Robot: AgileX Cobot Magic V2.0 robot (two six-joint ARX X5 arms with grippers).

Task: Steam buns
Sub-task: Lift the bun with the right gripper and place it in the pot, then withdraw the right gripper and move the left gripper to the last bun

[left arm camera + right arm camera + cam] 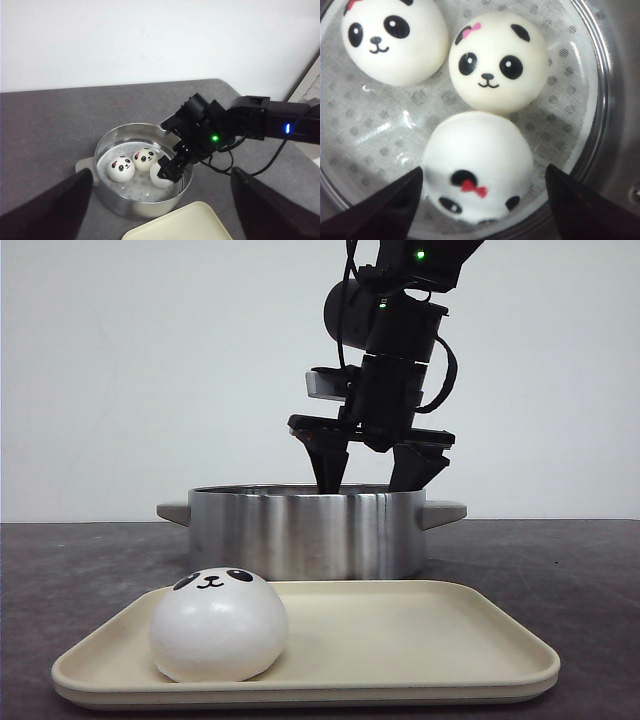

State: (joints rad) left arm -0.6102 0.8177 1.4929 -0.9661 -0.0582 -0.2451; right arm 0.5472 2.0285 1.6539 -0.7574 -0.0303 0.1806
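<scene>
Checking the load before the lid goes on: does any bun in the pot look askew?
Yes. The bun between the right end effector's open fingers is tipped, its face turned sideways, while the other two sit face-up.

Looked like a bare lab test bench: plain white wall (150, 370), grey tabletop (560, 570), robot arm (270, 120) with trailing cable (272, 160), staged props.

Black right arm (395, 350), green lights, cables
</scene>
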